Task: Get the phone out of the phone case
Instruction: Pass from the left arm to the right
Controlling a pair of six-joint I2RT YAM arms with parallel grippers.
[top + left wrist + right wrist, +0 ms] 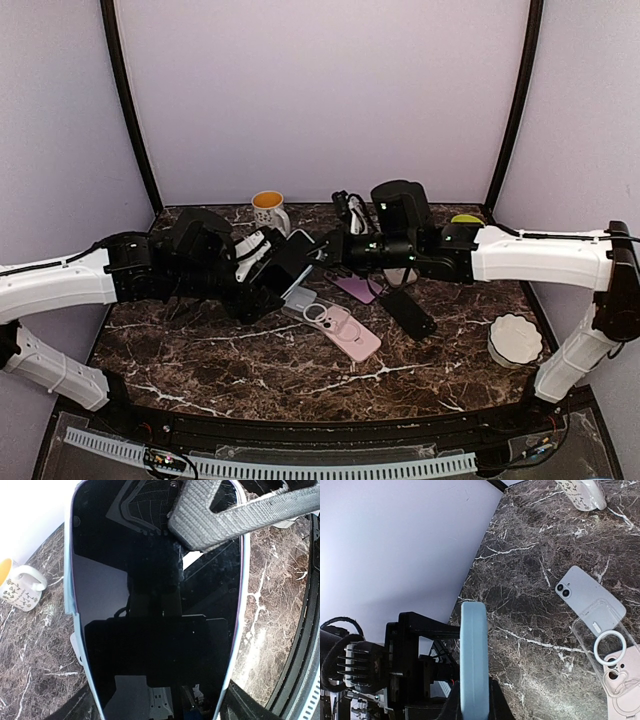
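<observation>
A phone with a black screen [155, 630] sits in a light blue case [70, 595] and is held in the air between both arms over the table's middle [293, 262]. My left gripper [268, 278] holds its lower end across the width; the fingers are mostly hidden behind the phone in the left wrist view. My right gripper [322, 250] is shut on the opposite end. One ribbed right finger pad [220, 517] lies across the screen's top. In the right wrist view the case [474, 655] shows edge-on between my fingers.
On the marble table [200, 350] lie a clear case with a ring [308, 306], a pink case [352, 332], a purple phone [358, 288], a black phone [408, 313] and a grey phone [585, 592]. A mug [268, 210] stands at the back, a white round dish [515, 338] at the right.
</observation>
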